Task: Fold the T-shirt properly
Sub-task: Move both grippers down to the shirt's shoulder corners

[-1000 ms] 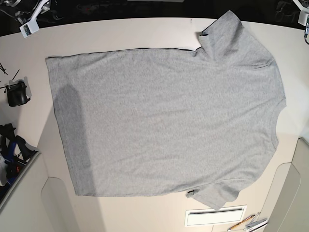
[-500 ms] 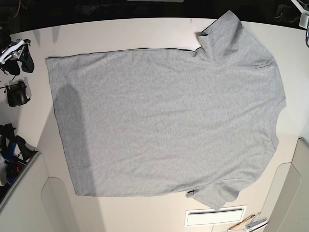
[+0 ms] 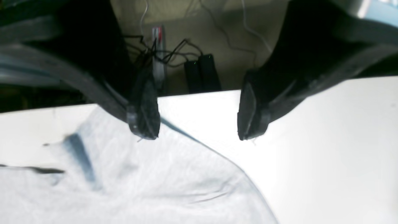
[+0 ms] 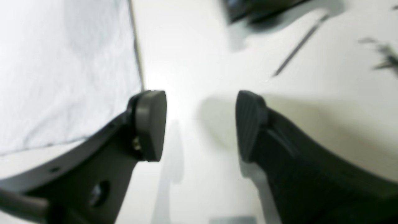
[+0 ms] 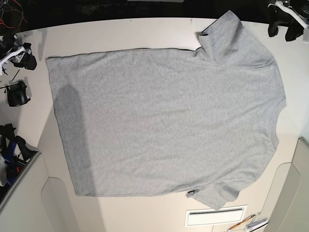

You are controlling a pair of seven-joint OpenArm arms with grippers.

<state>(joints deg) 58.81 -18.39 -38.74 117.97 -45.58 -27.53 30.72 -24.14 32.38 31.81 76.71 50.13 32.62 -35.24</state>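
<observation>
The heather-grey T-shirt (image 5: 169, 121) lies flat on the pale table (image 5: 120, 31), plain side up, hem to the left and neck to the right. One sleeve (image 5: 224, 34) points to the far edge, the other (image 5: 217, 193) to the near edge. My left gripper (image 5: 282, 32) is open and empty, above the table's far right corner beside the far sleeve. In the left wrist view (image 3: 195, 137) the shirt (image 3: 140, 186) lies just below its fingers. My right gripper (image 5: 23, 58) is open and empty, left of the hem's far corner. The right wrist view (image 4: 200, 124) shows the shirt (image 4: 62, 62) beside its left finger.
A black object (image 5: 17, 93) and blue-black tools (image 5: 12, 150) sit at the table's left edge. A white slotted plate (image 5: 216, 216) and pencils (image 5: 244, 222) lie at the near edge. Cables and power bricks (image 3: 199, 71) lie on the floor beyond the far edge.
My right gripper has come down at the far left toward the hem corner. My left gripper has come into view at the far right. The shirt has not moved.
</observation>
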